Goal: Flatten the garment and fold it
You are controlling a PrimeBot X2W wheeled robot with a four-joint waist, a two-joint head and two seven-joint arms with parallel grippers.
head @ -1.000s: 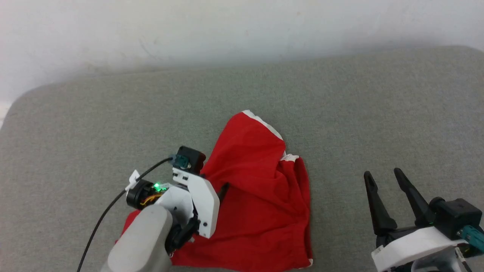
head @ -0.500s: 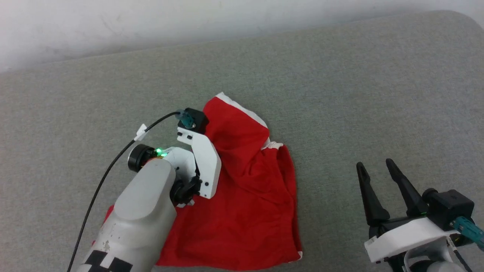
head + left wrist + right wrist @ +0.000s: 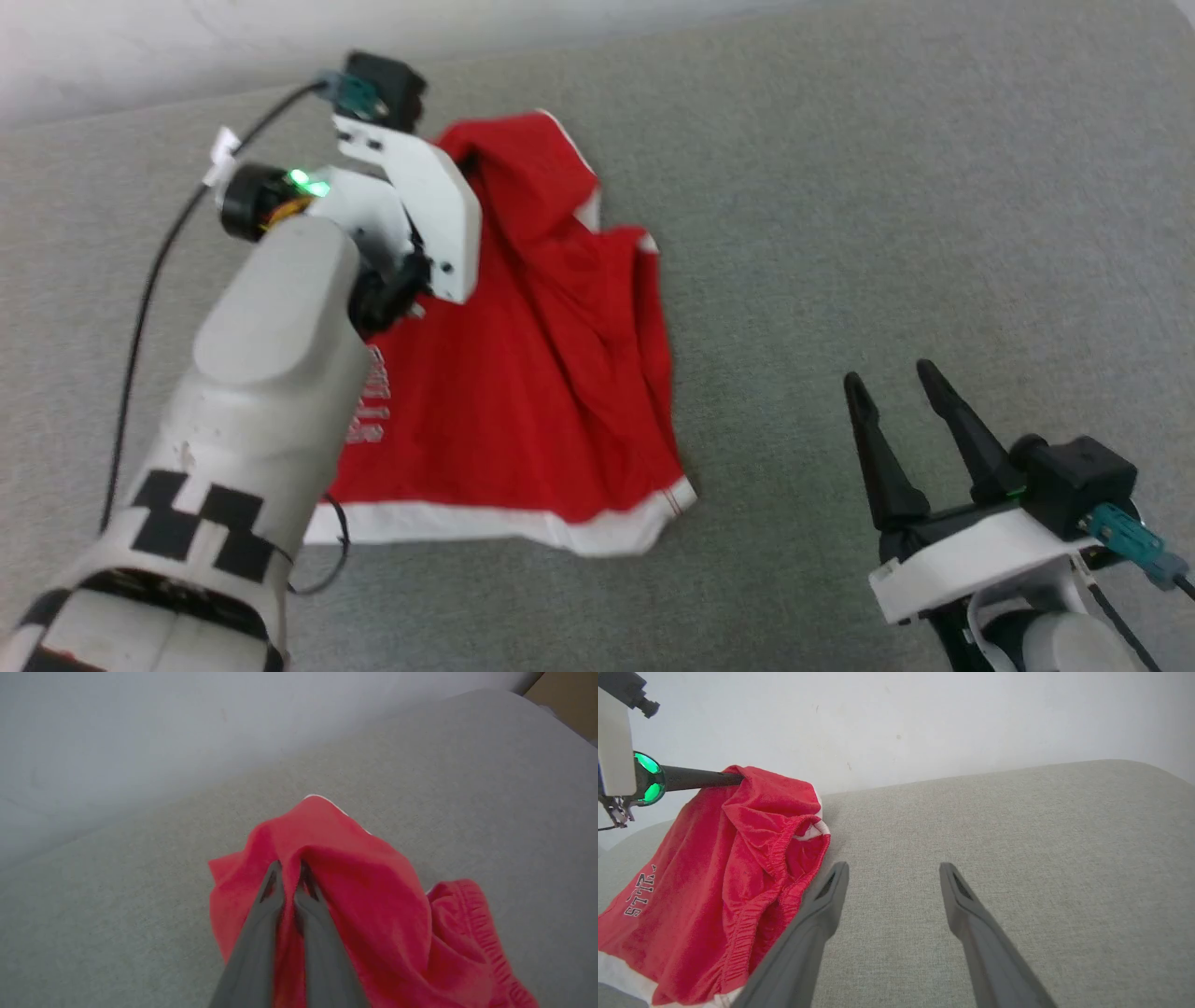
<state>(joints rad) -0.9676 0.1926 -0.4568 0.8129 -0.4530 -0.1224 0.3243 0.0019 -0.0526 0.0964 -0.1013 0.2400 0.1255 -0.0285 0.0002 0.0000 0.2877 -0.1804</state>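
Grey woven surface [image 3: 840, 187] runs up to a pale wall [image 3: 93, 56] at the top of the frame. Since a second ago the head view has swung, and the left end effector [image 3: 289, 877], open then, has closed. Its two fingers now pinch a raised fold of the garment [image 3: 523, 373] at the upper left, pulling it into a peak. The right end effector [image 3: 888, 371] remains at lower right, fingers spread, holding nothing, apart from the cloth. The garment lies left of centre, red and creased, draping from the peak down to a white hem band [image 3: 467, 525]. Part of a pale print [image 3: 372, 411] shows beside the left forearm, and a gathered waistband [image 3: 777, 858] runs along its right side.
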